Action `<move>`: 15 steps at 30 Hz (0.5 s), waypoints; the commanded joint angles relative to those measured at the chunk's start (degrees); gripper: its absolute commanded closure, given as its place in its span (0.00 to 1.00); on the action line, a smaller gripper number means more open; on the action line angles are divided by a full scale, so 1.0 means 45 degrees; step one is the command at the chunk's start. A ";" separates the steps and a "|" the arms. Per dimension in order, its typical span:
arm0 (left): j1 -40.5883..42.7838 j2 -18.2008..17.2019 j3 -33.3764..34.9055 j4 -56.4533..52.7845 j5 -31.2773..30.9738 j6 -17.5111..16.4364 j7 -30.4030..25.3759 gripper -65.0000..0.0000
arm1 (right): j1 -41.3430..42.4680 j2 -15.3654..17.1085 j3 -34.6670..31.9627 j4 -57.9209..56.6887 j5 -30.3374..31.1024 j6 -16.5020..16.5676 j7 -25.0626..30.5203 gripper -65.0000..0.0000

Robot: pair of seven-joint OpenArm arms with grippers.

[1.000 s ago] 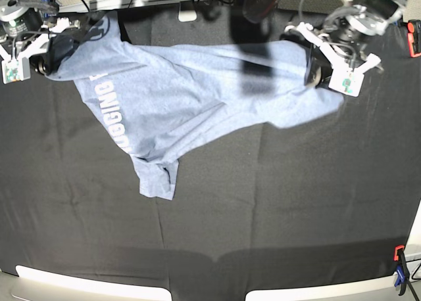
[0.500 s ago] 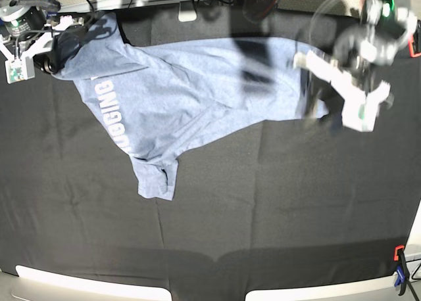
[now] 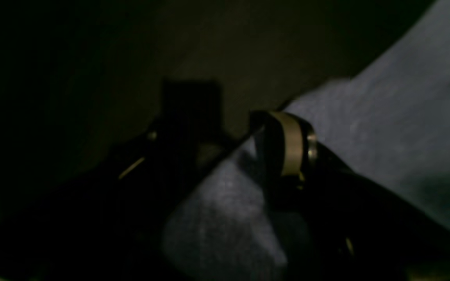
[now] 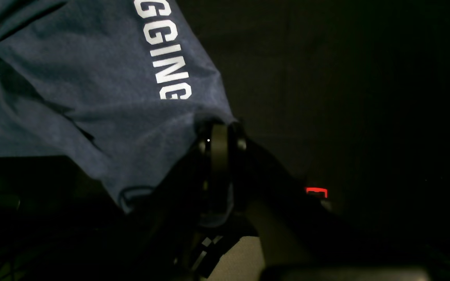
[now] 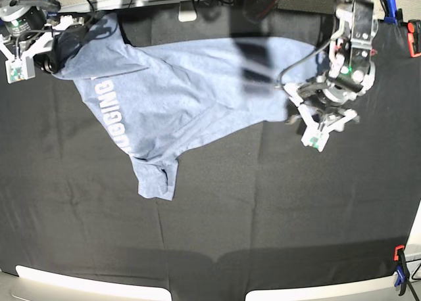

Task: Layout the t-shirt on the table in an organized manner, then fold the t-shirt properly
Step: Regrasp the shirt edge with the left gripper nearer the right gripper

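T-shirt (image 5: pixel 177 97) rumpled on table (image 5: pixel 263 215), right pincer (image 4: pixel 219 134) pinching its corner, left pincer (image 5: pixel 316 117) spread

Both arms are white and grey with black joints. The left gripper (image 5: pixel 314 125) has dark fingers and a white mount (image 5: pixel 311 138) with a small green mark and a black cable. The right gripper (image 5: pixel 29 54) looks alike, with a white tag-like tip.

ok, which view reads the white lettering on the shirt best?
Right wrist: the white lettering on the t-shirt is large and sharp. Base shows it small, sideways. Left wrist shows only dim grey fabric, no letters.
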State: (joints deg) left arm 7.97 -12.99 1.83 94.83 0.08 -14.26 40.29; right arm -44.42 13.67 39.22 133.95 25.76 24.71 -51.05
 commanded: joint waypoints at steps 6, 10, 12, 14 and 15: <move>0.0131 -0.0753 -0.0058 0.0491 -0.0971 0.0005 -0.0097 1.00 | -0.0044 0.0131 0.0102 0.0233 0.0092 0.0097 0.0243 1.00; 0.0879 -0.1379 -0.0063 0.2312 -0.2200 0.0019 -0.0204 1.00 | -0.0044 0.0126 0.0102 0.0233 0.0087 0.0092 0.0243 1.00; 0.1452 -0.1637 -0.0087 0.3405 -0.2739 0.0019 -0.0194 1.00 | -0.0044 0.0126 0.0102 0.0233 0.0092 0.0092 0.0243 1.00; 0.2025 -0.1744 -0.0083 0.4216 -0.2846 0.0015 -0.0345 1.00 | -0.0044 0.0131 0.0102 0.0233 0.0092 0.0092 0.0243 1.00; 0.2205 -0.1739 -0.0083 0.4381 -0.2783 0.0015 -0.0612 1.00 | -0.0044 0.0131 0.0102 0.0233 0.0097 0.0092 0.0243 1.00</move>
State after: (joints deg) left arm 18.50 -20.49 1.63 113.67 -12.25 -14.28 38.41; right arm -44.45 13.65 39.22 133.95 25.78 24.71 -51.07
